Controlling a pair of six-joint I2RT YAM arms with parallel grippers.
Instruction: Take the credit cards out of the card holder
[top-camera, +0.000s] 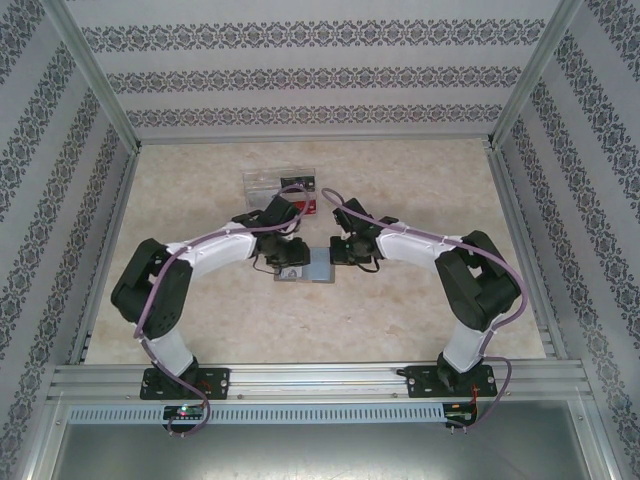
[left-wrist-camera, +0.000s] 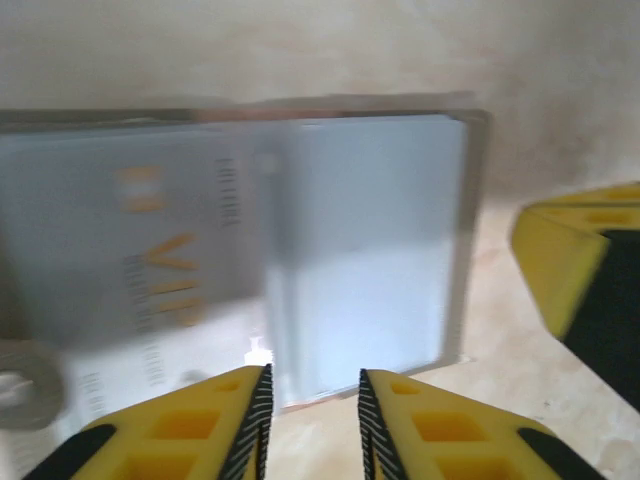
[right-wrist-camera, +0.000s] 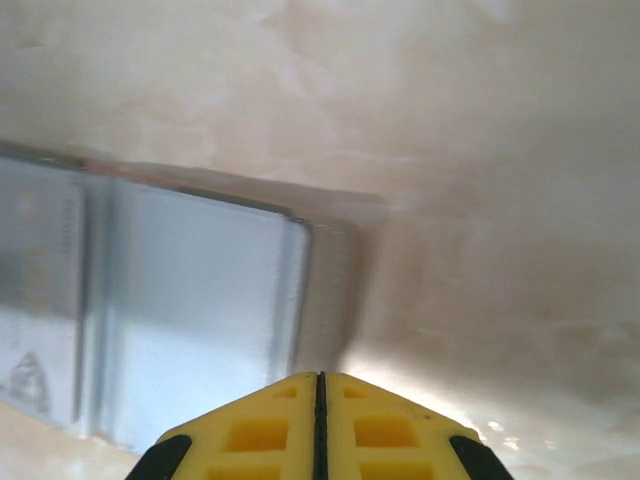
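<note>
The card holder (top-camera: 318, 270) lies open and flat on the table between my two grippers, its blue-grey inside (left-wrist-camera: 370, 230) facing up. A whitish-grey credit card (left-wrist-camera: 120, 250) with gold print lies on its left half, blurred. My left gripper (left-wrist-camera: 315, 385) hovers at the holder's near edge, its jaws a narrow gap apart with that edge showing between them. My right gripper (right-wrist-camera: 318, 378) is shut, its tips at the right border of the card holder (right-wrist-camera: 190, 300). One of its yellow fingers (left-wrist-camera: 565, 260) shows at the right of the left wrist view.
A clear plastic tray (top-camera: 262, 178) stands just behind the grippers, with something red (top-camera: 310, 207) at its right side. Metal frame rails and patterned walls border the beige table (top-camera: 420, 320) on three sides.
</note>
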